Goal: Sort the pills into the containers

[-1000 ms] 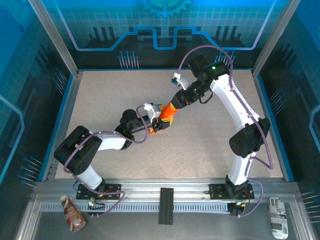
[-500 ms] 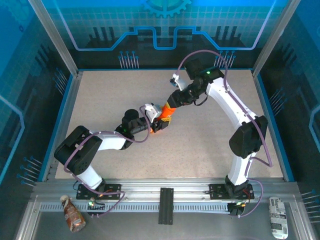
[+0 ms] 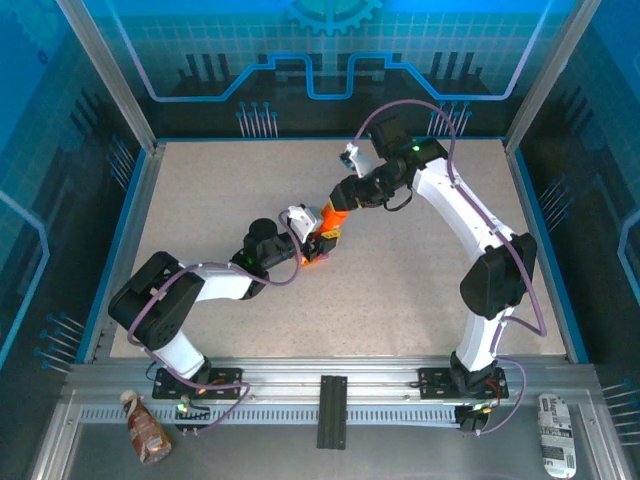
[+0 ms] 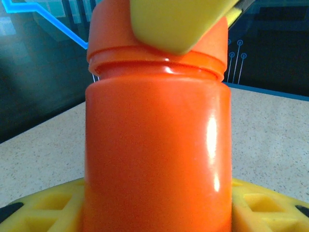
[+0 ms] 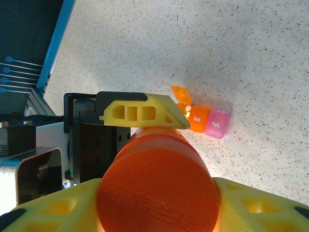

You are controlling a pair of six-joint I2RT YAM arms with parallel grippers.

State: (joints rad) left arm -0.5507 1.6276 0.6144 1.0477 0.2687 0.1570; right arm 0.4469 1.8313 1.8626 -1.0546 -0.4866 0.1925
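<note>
We find left end effector (image 4: 157,208) clamped on orange bottle (image 4: 157,140). Right end effector (image 5: 159,208) straddles cap (image 5: 157,183); grip cannot be told. Pill organiser (image 5: 203,121) lies on bench (image 5: 251,58) below, offset beside bottle, pink end outward.

near the middle of the desk (image 3: 200,190), the bottle (image 3: 330,222) sits between the two claws: the left claw (image 3: 320,240) on its near-left side, fingers (image 4: 43,208) either side of its body, and the right claw (image 3: 338,211) on its far-right end, around the cap (image 5: 157,191). the containers (image 5: 203,119) lie flat on the desk, just beside the left claw's finger
</note>
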